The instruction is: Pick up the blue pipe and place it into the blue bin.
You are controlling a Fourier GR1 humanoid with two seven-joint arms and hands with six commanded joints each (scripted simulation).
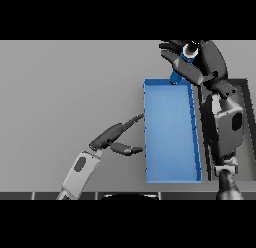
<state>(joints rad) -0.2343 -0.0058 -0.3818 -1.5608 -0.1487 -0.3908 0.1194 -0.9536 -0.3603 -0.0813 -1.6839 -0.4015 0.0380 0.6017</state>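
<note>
The blue pipe [181, 67] hangs upright in my right hand [192, 66], above the far edge of the blue bin [148, 137]. My right hand is shut on the pipe, with fingers curled round its upper part; the pipe's pale open top shows near the thumb. The pipe's lower end reaches down to the bin's far rim. The bin is a long rectangular tray running from far to near at the right of centre. My left hand [112, 137] hovers open just left of the bin, with fingers pointing toward its left wall.
My right forearm [225, 127] runs along the bin's right side. The dark rim of a second, grey tray lies at the far right. The grey tabletop [65, 92] stretches left of the bin.
</note>
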